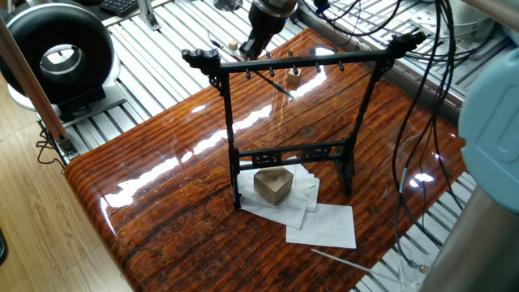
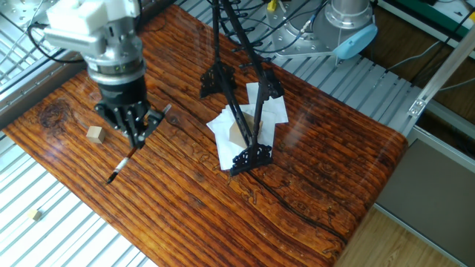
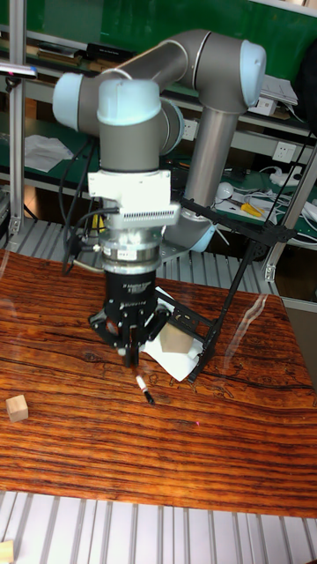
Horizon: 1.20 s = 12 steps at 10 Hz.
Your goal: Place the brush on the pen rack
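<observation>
Tall fixed view showed the black three-finger gripper [image 3: 131,351] pointing down over the glossy reddish-brown wooden table [image 3: 220,441], its fingers pressed together on the upper part of the thin dark grey brush [image 3: 141,385]. The brush hung slanted below the fingertips, its dark tip lowest and well clear of the table. From the other fixed view, the gripper [image 2: 136,136] pinched the brush [image 2: 123,164] near its middle, one end sticking out past the fingers toward the tall black pen rack [image 2: 236,89], which stood well apart on white paper sheets [image 2: 223,126]. A small pale wooden cube [image 2: 93,133] lay near the gripper on the table.
</observation>
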Each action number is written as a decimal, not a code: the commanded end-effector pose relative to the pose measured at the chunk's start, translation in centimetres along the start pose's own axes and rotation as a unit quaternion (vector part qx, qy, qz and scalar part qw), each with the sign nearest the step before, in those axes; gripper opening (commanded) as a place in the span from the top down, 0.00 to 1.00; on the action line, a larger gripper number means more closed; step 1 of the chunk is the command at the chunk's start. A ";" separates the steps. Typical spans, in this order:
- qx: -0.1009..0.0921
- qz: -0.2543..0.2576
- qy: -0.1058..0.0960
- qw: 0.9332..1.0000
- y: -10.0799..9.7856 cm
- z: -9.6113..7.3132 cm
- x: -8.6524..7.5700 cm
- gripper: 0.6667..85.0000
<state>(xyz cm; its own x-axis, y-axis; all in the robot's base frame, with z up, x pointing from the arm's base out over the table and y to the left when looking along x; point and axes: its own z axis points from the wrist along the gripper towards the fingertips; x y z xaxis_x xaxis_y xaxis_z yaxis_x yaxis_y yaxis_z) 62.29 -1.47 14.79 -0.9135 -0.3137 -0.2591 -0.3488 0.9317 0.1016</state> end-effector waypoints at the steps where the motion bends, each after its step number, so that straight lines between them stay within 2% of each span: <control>1: -0.007 -0.003 0.016 1.000 0.9 -1.3 1.7 1.00; 3: -0.013 -0.011 0.021 1.000 1.6 -2.1 2.9 1.00; 6: -0.025 -0.046 0.004 0.999 2.8 -3.1 3.1 1.00; 7: -0.029 -0.072 -0.025 0.997 3.3 -3.4 1.9 1.00; 8: -0.017 -0.115 -0.047 0.992 3.1 -3.8 1.2 1.00; 9: -0.026 -0.136 -0.065 0.988 3.8 -4.1 0.7 1.00; 12: -0.042 -0.205 -0.124 0.970 5.8 -5.2 -1.4 1.00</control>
<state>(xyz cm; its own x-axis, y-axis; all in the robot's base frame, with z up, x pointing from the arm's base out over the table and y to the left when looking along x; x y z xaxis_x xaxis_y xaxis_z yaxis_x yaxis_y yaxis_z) 59.68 1.59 18.88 -0.7324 -0.5380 -0.4172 -0.6119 0.7889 0.0570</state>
